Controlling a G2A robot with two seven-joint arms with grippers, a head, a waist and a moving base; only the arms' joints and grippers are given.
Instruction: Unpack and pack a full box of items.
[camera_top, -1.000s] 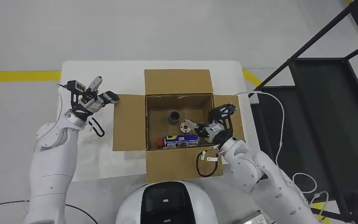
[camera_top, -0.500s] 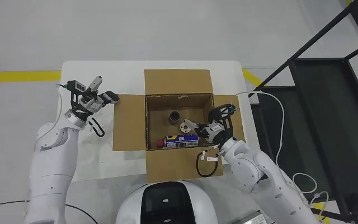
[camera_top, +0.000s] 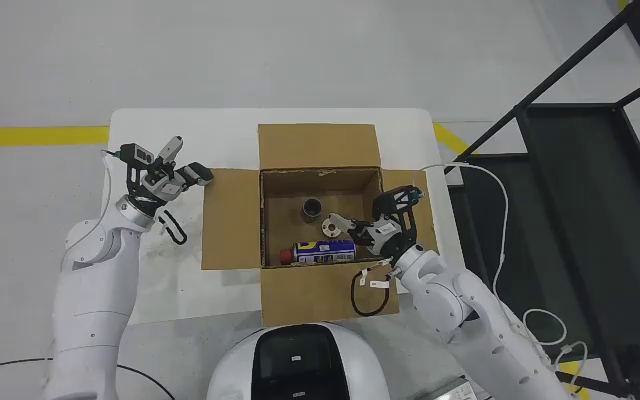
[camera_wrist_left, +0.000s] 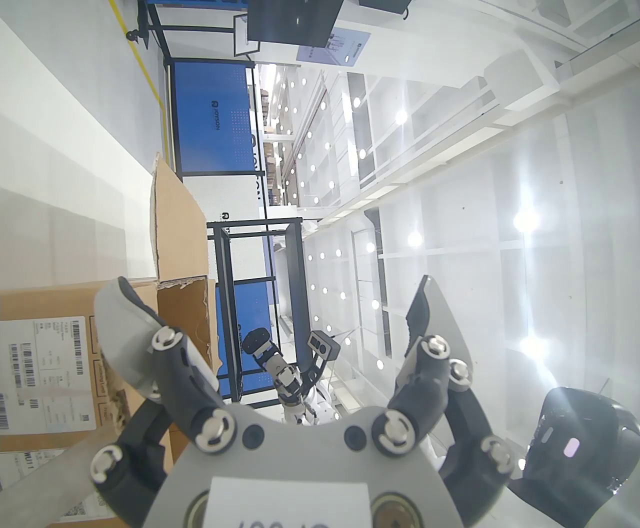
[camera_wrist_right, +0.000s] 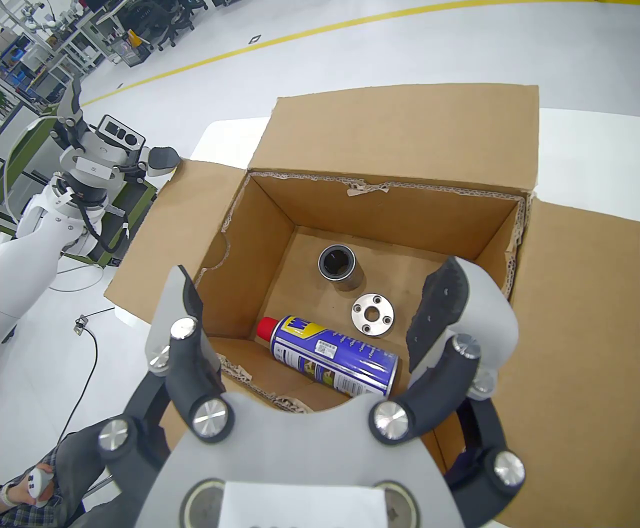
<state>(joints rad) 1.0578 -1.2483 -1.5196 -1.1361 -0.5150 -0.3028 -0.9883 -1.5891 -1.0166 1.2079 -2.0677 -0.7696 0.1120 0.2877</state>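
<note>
Pale grey floor with a yellow line (camera_top: 50, 135) surrounds the white bench (camera_top: 225, 130), and a black frame (camera_top: 560, 150) stands off its right end. Our right hand (camera_wrist_right: 314, 300) hangs over the open box (camera_top: 318, 145), above the near right part of the opening. Its fingers are spread wide with nothing between them. Under it, the spray can (camera_wrist_right: 335, 357) lies on its side along the near wall, red cap toward the left wall. Just beyond the can, a flat metal flange (camera_wrist_right: 372, 314) rests on the box floor, near the middle. Farther in, a dark bushing (camera_wrist_right: 337, 265) stands upright with its bore facing up, apart from the flange. Brown cardboard floor shows between the bushing and the far wall and along the left wall. All four flaps are folded outward, and the right flap lies under our right arm. Our left hand (camera_top: 186, 162) sits above the bench by the left flap's far outer corner, fingers apart and holding nothing. One fingertip is just beside that corner, and we cannot tell whether it touches. White bench shows to the left of the box and in a strip past the far flap.
</note>
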